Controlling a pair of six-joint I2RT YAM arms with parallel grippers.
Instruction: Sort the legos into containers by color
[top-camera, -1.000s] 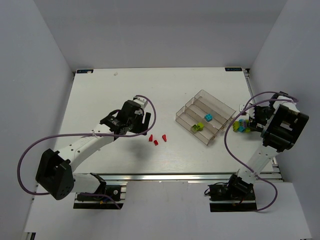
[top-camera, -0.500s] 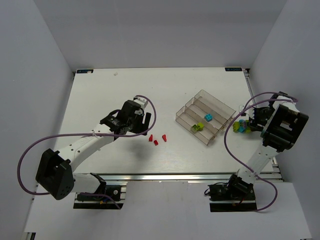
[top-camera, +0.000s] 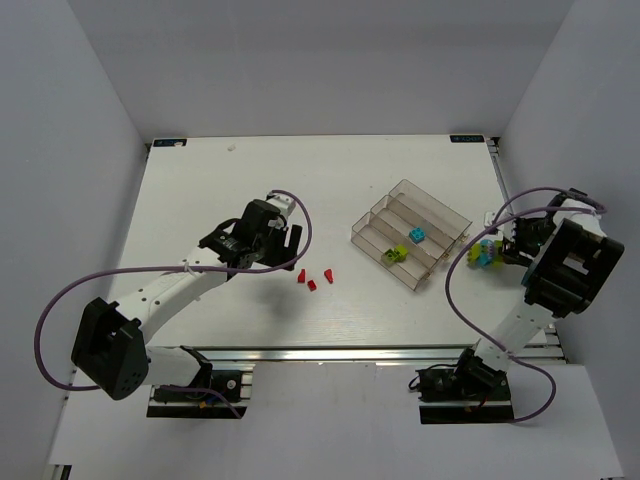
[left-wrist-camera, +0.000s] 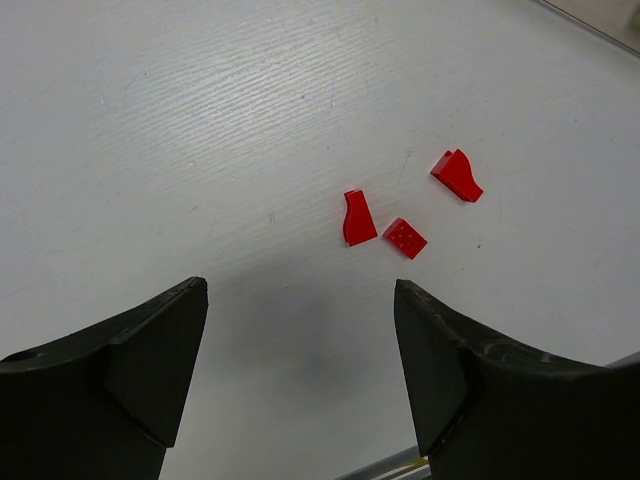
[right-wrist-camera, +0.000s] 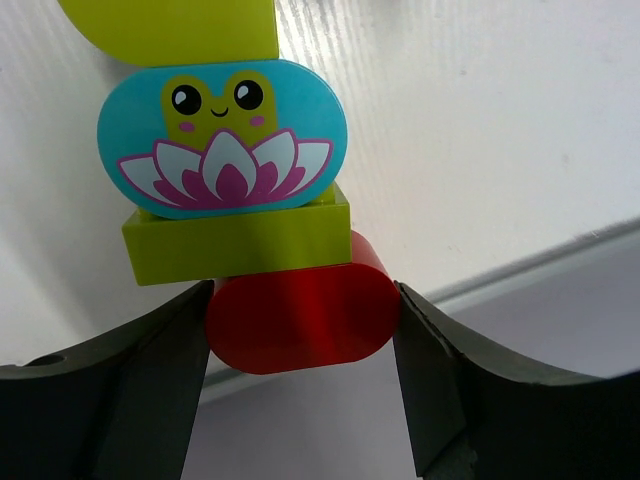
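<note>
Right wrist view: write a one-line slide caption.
Right hand pinches a red brick, with a green brick and a frog-printed blue piece stacked against it.

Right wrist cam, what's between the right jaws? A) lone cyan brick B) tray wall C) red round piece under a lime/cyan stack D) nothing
C: in the right gripper, the red round piece spans the gap, touching both jaws, with a yellow-green block and a cyan frog-print piece stacked on it.
</note>
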